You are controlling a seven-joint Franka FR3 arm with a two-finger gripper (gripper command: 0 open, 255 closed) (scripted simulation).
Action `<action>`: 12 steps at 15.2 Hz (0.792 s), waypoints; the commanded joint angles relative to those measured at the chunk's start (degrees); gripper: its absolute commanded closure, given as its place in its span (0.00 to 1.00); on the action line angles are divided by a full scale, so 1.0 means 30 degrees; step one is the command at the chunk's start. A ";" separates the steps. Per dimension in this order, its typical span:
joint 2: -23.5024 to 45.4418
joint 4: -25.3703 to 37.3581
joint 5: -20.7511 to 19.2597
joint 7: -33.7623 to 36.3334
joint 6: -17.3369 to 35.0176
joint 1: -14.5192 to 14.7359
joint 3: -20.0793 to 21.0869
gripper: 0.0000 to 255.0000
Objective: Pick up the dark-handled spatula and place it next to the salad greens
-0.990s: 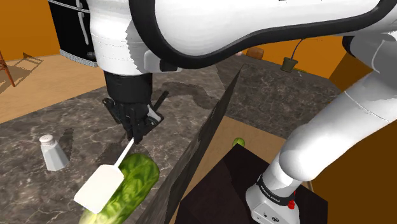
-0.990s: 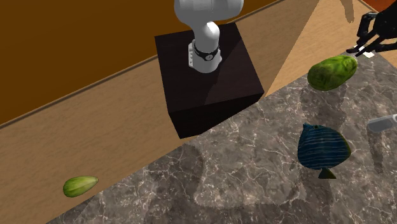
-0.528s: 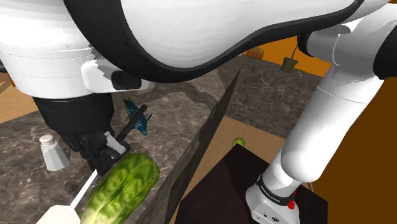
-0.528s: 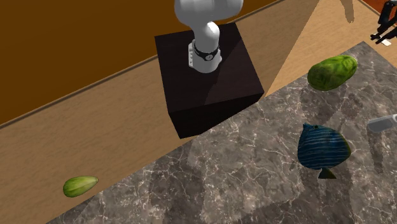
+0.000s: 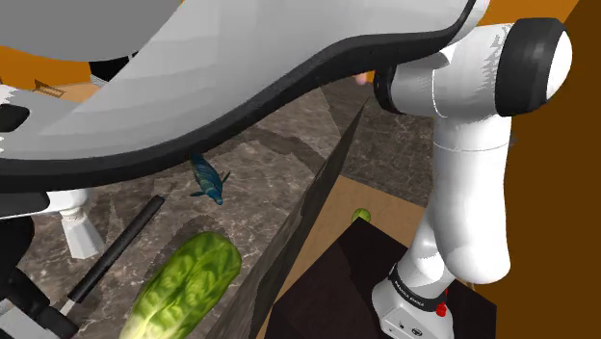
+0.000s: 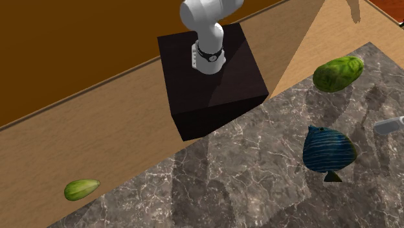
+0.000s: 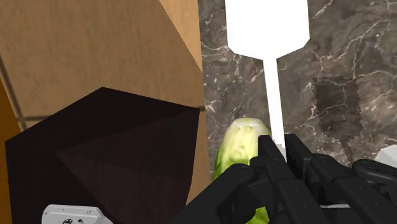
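Observation:
My gripper (image 7: 280, 147) is shut on the spatula's thin white shaft (image 7: 275, 108). Its wide white blade (image 7: 267, 25) sticks out ahead of the fingers, above the marble counter (image 7: 343, 63). In the shoulder view the spatula's dark handle (image 5: 116, 250) slants up from the gripper (image 5: 39, 308) at the lower left corner. The salad greens (image 5: 183, 289), a long green lettuce head, lie just right of that handle near the counter's edge. Under the fingers the lettuce (image 7: 245, 146) shows again, and it lies at the counter corner in the second exterior view (image 6: 338, 72).
A blue striped fish (image 5: 207, 178) (image 6: 329, 150) and a pale shaker (image 5: 77, 226) (image 6: 388, 125) stand on the counter. The dark stand (image 6: 210, 78) is beside the counter edge. A small green vegetable (image 6: 81, 189) lies on the wood floor.
The arm has swung toward the shoulder view's lower left, carrying the spatula past the lettuce. The gripper has gone out of the second exterior view's right edge.

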 commanded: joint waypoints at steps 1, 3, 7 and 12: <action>0.1642 0.2107 -0.1125 0.0861 -0.0847 0.2121 -0.0603 1.00; 0.3212 0.4641 -0.2072 0.1347 -0.1874 0.4287 -0.1258 1.00; 0.5042 0.7391 -0.3058 0.1688 -0.2662 0.6638 -0.2044 1.00; 0.4894 0.5551 -0.2984 0.1999 -0.1245 0.5883 -0.1928 1.00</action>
